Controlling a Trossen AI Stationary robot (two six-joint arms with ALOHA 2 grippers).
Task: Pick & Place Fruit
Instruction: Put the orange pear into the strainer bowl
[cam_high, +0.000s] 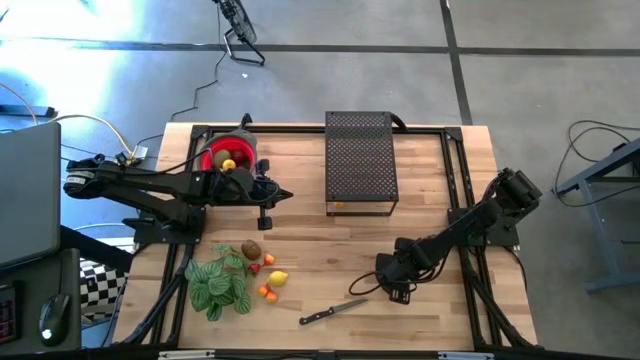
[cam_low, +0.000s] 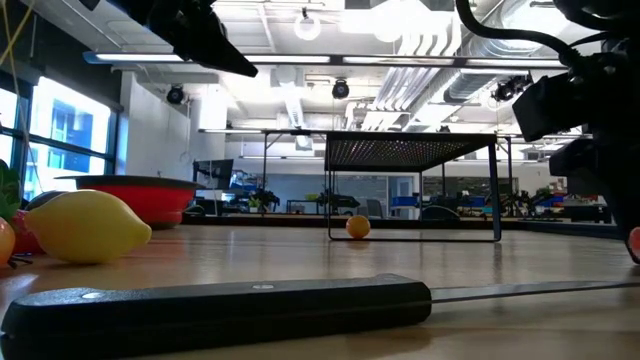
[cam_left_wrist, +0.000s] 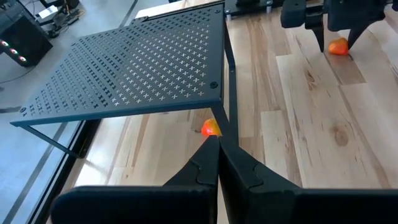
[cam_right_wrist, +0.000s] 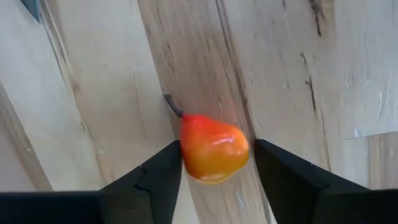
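A small orange-red fruit with a short stem lies on the wooden table, toward its right near part. My right gripper points down over it and is closing on it; the left wrist view shows the same fruit. My left gripper is shut and empty, held above the table next to the red bowl, which has fruit in it. A kiwi, a lemon and tiny orange fruits lie at the near left. Another orange fruit lies under the black rack. My right gripper is about to pinch the small fruit's two opposite sides between its fingers, at the fruit's thick round part. The fingers come from above, pointing down. The fruit lies on the table on its side, its stem pointing away from the fingers.
A black perforated rack stands at the far middle. A black-handled knife lies near the front edge, left of my right gripper. A green striped leafy plant lies at the near left. Bare wood lies between the rack and the knife.
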